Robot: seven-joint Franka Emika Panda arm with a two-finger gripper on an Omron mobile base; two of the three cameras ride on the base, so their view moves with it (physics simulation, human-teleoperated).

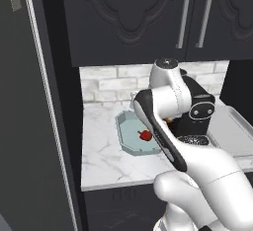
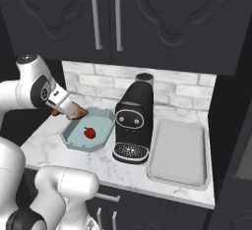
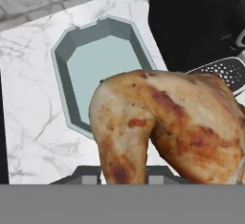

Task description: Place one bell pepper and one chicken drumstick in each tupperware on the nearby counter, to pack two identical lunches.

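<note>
Marble counter (image 2: 49, 148): I'm holding the claw (image 2: 74, 112) pinching a drumstick (image 3: 167, 129) over the teal tub's (image 2: 69, 138) rim, pepper (image 2: 89, 132) sitting inside just below, coffee machine (image 2: 133, 121) beside.

Black coffee machine (image 2: 133, 121), brick backsplash (image 2: 172, 89)

The white arm (image 1: 170, 141) rises from the near side, bends at its elbow and reaches forward and down toward the far left part of the scene. The gripper (image 2: 69, 110) hangs low at the end of the wrist, with its fingers pressed tight on the chicken drumstick (image 3: 167, 127). In the hand view this piece sits very close between the jaws, and the finger tips themselves show on either side of it.
</note>
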